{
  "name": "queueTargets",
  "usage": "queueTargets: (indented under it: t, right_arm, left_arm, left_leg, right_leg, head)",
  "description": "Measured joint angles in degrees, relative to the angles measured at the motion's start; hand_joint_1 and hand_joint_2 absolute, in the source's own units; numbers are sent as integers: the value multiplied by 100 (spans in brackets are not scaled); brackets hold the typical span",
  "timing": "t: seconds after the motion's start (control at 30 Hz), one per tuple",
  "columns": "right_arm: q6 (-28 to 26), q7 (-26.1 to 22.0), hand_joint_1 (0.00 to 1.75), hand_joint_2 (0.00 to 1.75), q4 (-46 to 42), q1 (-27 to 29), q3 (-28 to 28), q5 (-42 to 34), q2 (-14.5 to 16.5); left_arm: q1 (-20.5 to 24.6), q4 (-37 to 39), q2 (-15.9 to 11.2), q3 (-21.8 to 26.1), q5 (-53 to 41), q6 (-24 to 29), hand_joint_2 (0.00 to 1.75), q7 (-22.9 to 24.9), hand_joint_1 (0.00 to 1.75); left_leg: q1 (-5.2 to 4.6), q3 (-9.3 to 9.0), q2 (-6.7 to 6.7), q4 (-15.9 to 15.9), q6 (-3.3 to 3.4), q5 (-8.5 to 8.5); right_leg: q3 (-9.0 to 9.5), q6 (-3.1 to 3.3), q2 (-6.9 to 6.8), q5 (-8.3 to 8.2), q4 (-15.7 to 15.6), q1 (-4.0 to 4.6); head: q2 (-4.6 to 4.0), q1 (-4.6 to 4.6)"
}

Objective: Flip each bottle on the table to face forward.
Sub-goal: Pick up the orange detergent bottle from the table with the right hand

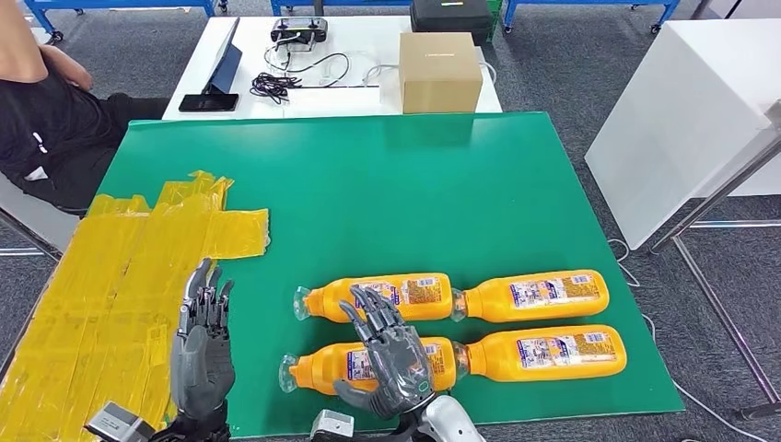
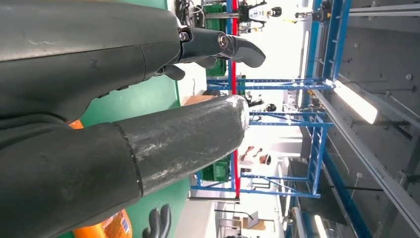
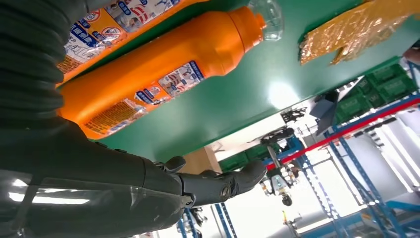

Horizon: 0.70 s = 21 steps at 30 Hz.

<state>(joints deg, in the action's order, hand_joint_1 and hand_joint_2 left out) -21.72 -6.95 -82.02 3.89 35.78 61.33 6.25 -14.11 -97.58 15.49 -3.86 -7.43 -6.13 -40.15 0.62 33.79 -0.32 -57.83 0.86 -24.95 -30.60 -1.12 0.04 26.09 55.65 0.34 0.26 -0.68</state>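
Several orange bottles with clear caps lie on their sides in two rows on the green table (image 1: pixel 414 184). The far row holds a left bottle (image 1: pixel 419 295) and a right bottle (image 1: pixel 539 295). The near row holds a left bottle (image 1: pixel 322 366) and a right bottle (image 1: pixel 548 353). My right hand (image 1: pixel 391 354) is spread over the near left bottle and hides its middle; nothing is gripped. In the right wrist view its fingers (image 3: pixel 218 183) stretch out beside a bottle (image 3: pixel 163 74). My left hand (image 1: pixel 203 341) is open, fingers straight, over the table's left front.
A patch of yellow tape (image 1: pixel 120 267) covers the table's left side. Behind the green table a white table (image 1: pixel 368 46) carries a cardboard box (image 1: pixel 440 72), cables and a tablet. A person (image 1: pixel 37 120) sits at the far left. A white block (image 1: pixel 681 120) stands to the right.
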Motion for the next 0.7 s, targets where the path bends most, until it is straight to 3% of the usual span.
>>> queueTargets:
  t: [0.13,0.4,0.7]
  right_arm:
    - [40,-65,0,175,-104,8,142,-168,-104]
    - [348,-1053,0,175,-533,191,517,-1346,-492]
    - [406,-968,0,175,-959,367,674,-1504,-828]
  left_arm:
    - [-49,-27,27,119,40,-53,0,0,0]
    - [-23,-26,34,241,121,-114,0,0,0]
    - [7,-25,34,321,182,-109,0,0,0]
  left_leg:
    - [0,0,0,0,0,0]
    - [0,1,-3,0,0,0]
    - [0,1,1,0,0,-1]
  right_leg:
    - [0,0,0,0,0,0]
    - [-1,0,-1,0,0,0]
    - [-4,0,0,0,-1,0]
  head:
    - [0,1]
    - [0,1]
    - [0,2]
